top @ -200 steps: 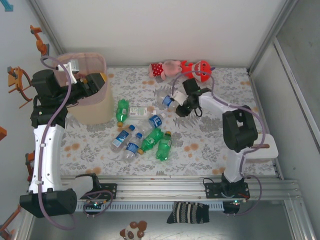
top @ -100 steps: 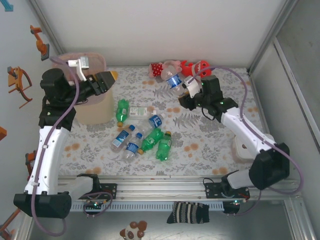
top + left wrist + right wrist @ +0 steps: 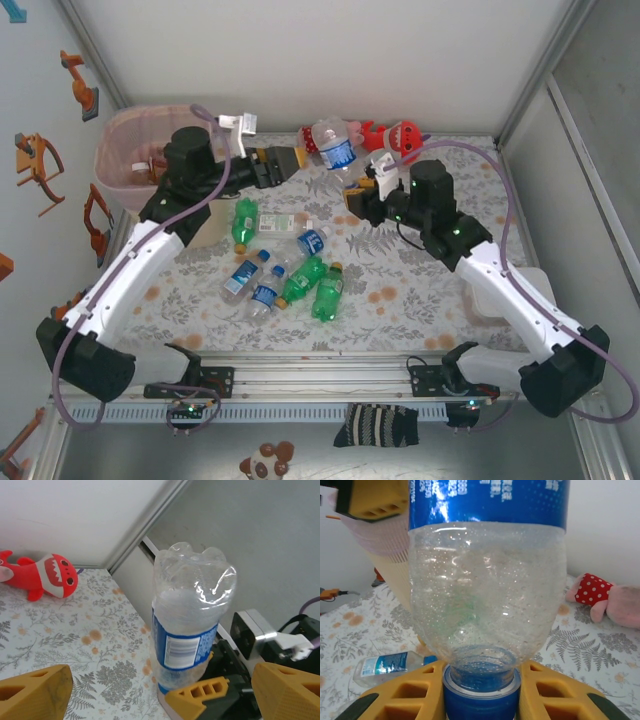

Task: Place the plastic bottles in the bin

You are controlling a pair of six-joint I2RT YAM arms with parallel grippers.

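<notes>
My right gripper [image 3: 362,196] [image 3: 481,696] is shut on the blue cap of a clear plastic bottle [image 3: 335,150] [image 3: 487,580] with a blue label and holds it upright in the air, cap down. My left gripper [image 3: 298,160] [image 3: 160,695] is open wide right beside that bottle [image 3: 192,625], which stands just beyond its yellow fingers [image 3: 35,692] without touching them. The pink bin [image 3: 130,150] [image 3: 387,555] stands at the far left. Several more bottles lie mid-table: green ones [image 3: 243,220] [image 3: 328,292] and clear blue-labelled ones [image 3: 312,240] [image 3: 240,278].
A red plush toy [image 3: 392,135] [image 3: 47,575] and a pink one [image 3: 605,597] lie by the back wall. The floral mat [image 3: 400,290] is bare to the right of the bottle pile. The enclosure's walls close in on both sides.
My left arm has swung from over the bin to the right, up to the held bottle, and its jaws have spread wider. My right gripper has lifted the bottle off the table.
</notes>
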